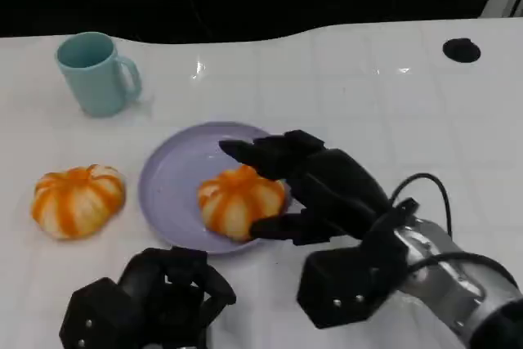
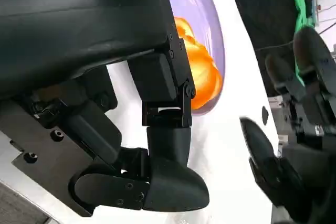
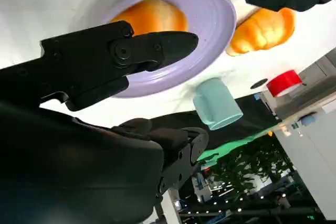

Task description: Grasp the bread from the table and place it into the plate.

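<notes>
Looking down from the head view, you see the right hand point(image 1: 306, 190) cupped around a bread point(image 1: 241, 200) lying on the purple plate point(image 1: 167, 181); a second bread point(image 1: 78, 199) sits on the counter point(image 1: 343, 79) beside a mug point(image 1: 96, 73). Your left hand point(image 1: 155, 300) rests curled, holding nothing. The left wrist view shows bread on the plate's rim. The right wrist view shows fingers point(image 3: 157, 48) over the plate.

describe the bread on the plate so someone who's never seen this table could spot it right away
Find the round lilac plate near the middle of the white table. The bread lies on the plate's right side, with the right hand around it. A similar orange-striped bun sits on the bare table left of the plate.
</notes>
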Controlling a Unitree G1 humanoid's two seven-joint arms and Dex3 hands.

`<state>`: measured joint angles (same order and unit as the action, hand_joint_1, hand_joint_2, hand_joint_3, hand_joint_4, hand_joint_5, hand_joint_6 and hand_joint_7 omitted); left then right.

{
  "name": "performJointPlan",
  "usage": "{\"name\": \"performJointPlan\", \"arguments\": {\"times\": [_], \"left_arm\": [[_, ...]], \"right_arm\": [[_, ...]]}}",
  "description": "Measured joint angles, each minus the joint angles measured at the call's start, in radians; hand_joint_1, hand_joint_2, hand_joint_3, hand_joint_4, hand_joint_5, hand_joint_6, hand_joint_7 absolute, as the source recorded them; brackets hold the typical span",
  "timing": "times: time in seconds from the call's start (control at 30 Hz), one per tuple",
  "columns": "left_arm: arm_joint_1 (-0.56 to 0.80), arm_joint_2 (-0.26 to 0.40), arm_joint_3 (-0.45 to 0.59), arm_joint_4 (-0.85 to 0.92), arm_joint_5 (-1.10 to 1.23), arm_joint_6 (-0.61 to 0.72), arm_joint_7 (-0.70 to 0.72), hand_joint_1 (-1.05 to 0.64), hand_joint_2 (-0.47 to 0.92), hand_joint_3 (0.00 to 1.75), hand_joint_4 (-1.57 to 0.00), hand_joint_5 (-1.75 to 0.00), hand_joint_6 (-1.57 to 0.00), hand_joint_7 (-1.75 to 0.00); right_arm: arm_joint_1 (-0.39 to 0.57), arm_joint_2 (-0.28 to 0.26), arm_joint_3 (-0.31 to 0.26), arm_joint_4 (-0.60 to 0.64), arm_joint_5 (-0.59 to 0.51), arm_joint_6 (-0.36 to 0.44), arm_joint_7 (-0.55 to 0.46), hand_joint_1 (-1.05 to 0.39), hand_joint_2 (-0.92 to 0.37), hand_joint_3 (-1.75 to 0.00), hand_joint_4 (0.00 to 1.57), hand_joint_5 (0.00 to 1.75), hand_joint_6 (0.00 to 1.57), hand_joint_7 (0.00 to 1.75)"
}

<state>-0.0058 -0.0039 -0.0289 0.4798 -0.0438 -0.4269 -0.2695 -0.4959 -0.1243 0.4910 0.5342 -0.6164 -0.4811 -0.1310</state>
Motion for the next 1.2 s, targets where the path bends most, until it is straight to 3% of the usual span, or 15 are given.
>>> {"name": "performJointPlan", "arguments": {"times": [0.2,0.43,0.67,0.83,1.07,1.2], "left_arm": [[-0.003,0.001,0.002,0.025,-0.003,-0.050,0.000,-1.05,0.75,0.31,-1.55,-1.12,-1.33,-0.86],[-0.006,-0.001,0.004,0.041,-0.012,-0.084,-0.001,-1.05,0.83,0.18,-1.54,-1.12,-1.35,-0.85],[-0.007,-0.006,0.006,0.052,-0.056,-0.104,-0.035,-1.05,0.82,0.13,-1.51,-1.11,-1.37,-0.84],[-0.007,-0.012,0.017,0.055,-0.128,-0.095,-0.098,-1.05,0.82,0.07,-1.50,-1.07,-1.43,-0.73],[-0.007,-0.021,0.038,0.045,-0.210,-0.019,-0.163,-1.05,0.80,0.02,-1.53,-0.97,-1.56,-0.50],[-0.006,-0.023,0.045,0.015,-0.253,0.041,-0.197,-1.05,0.78,0.01,-1.54,-0.94,-1.57,-0.45]], "right_arm": [[0.128,-0.073,-0.052,-0.143,0.087,-0.036,0.072,-0.59,-0.92,-0.27,0.10,0.60,0.33,0.05],[0.266,-0.109,-0.135,-0.221,0.189,-0.095,0.090,-0.55,-0.92,-0.28,0.26,0.68,0.50,0.13],[0.379,-0.110,-0.219,-0.234,0.313,-0.196,0.096,-0.52,-0.92,-0.29,0.43,0.76,0.65,0.20],[0.438,-0.102,-0.265,-0.232,0.413,-0.213,0.126,-0.50,-0.92,-0.33,0.46,0.79,0.70,0.23],[0.472,-0.099,-0.303,-0.202,0.447,-0.278,0.156,-0.49,-0.92,-0.33,0.50,0.79,0.74,0.27],[0.482,-0.089,-0.315,-0.200,0.460,-0.296,0.175,-0.49,-0.92,-0.32,0.52,0.79,0.74,0.29]]}}
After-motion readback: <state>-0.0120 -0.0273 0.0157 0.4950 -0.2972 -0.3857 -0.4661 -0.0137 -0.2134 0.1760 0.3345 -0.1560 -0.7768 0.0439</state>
